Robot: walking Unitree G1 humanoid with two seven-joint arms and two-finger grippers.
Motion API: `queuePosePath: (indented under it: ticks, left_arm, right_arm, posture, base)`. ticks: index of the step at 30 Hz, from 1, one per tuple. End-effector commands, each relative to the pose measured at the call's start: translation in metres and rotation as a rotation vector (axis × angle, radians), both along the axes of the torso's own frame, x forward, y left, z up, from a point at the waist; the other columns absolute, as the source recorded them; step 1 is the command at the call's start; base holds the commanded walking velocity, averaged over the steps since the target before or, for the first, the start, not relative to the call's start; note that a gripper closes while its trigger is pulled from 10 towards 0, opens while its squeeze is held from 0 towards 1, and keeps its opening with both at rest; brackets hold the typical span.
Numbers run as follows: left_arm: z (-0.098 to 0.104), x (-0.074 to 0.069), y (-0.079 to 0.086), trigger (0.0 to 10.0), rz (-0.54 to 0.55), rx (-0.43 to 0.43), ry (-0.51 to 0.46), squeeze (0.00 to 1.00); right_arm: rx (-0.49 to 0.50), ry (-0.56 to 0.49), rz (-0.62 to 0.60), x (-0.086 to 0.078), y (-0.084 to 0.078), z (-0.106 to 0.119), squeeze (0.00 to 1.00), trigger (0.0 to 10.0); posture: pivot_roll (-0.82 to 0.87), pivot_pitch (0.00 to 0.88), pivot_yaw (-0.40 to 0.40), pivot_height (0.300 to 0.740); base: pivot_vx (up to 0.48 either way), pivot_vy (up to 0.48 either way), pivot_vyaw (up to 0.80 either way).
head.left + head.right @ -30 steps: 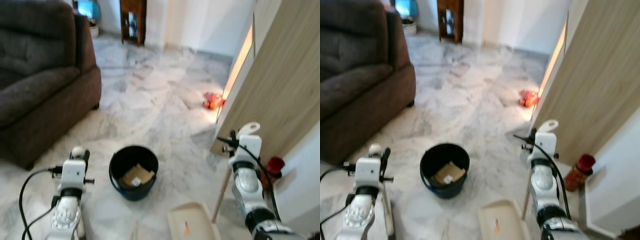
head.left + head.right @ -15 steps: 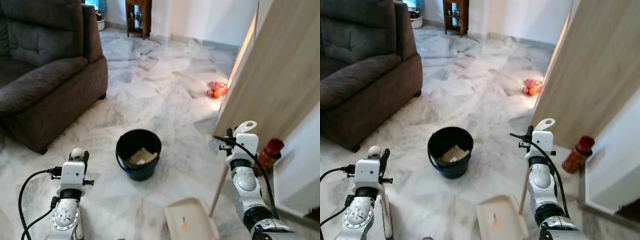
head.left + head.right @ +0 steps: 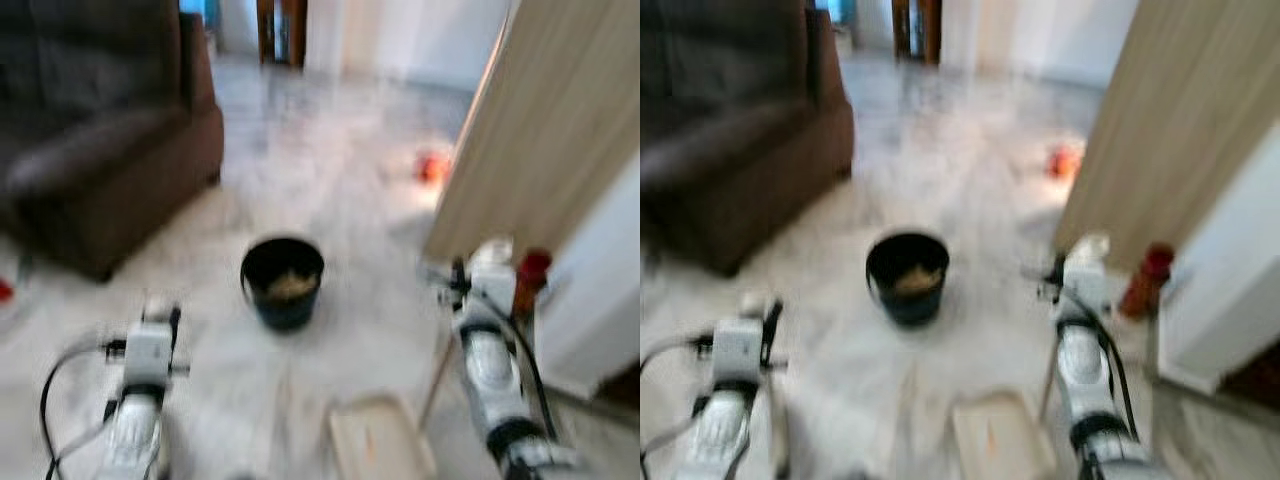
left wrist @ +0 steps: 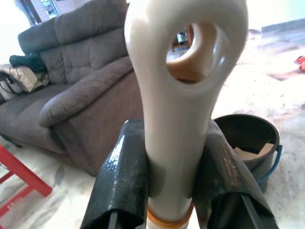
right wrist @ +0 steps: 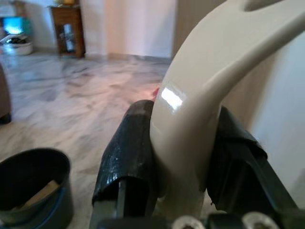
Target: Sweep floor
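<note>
Two pincers (image 4: pixel 174 191) (image 5: pixel 183 164) clamp upright cream handles (image 4: pixel 178 95) (image 5: pixel 200 100).

Both eye views are smeared, so we cannot read what lies in the bucket (image 3: pixel 283 283) or the orange speck on the dustpan (image 3: pixel 372 440). Each handle (image 4: pixel 183 95) runs past the wrist views' edges.

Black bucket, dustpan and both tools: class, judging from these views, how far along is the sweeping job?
So far: the black bucket already holds paper scraps. In hand: the left gripper clamps a cream broom handle, the right gripper the cream dustpan handle, with the dustpan on the floor. Left: an orange object lies by the wooden door.
</note>
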State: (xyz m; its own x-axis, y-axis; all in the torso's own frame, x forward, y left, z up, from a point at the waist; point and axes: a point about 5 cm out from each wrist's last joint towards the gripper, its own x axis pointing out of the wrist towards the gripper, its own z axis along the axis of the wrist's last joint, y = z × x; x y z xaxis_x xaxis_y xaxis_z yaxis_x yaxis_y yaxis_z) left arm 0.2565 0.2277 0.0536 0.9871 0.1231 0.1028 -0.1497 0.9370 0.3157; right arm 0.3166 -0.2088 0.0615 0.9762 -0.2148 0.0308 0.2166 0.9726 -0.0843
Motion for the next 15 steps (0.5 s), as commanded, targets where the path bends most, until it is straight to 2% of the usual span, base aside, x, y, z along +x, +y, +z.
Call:
queuePosePath:
  ticks: [1, 7, 15]
  left_arm:
    - [0.008, 0.004, -0.001, 10.0, -0.015, 0.011, -0.041, 0.0]
    - [0.007, 0.005, -0.001, 10.0, -0.016, 0.002, -0.03, 0.0]
    - [0.007, 0.009, -0.004, 10.0, -0.019, -0.002, -0.023, 0.0]
  right_arm:
    - [-0.012, -0.035, 0.013, 0.006, 0.002, 0.009, 0.0, 10.0]
    - [-0.002, -0.011, 0.01, 0.004, 0.001, 0.004, 0.0, 10.0]
    - [0.018, 0.099, -0.029, -0.004, -0.006, -0.013, 0.0, 10.0]
  posture:
    - [0.08, 0.0, -0.059, 0.74]
    - [0.08, 0.0, -0.061, 0.74]
    - [0.08, 0.0, -0.067, 0.74]
  base:
    - [0.0, 0.0, 0.0]
    - [0.0, 0.0, 0.0]
    - [0.0, 0.0, 0.0]
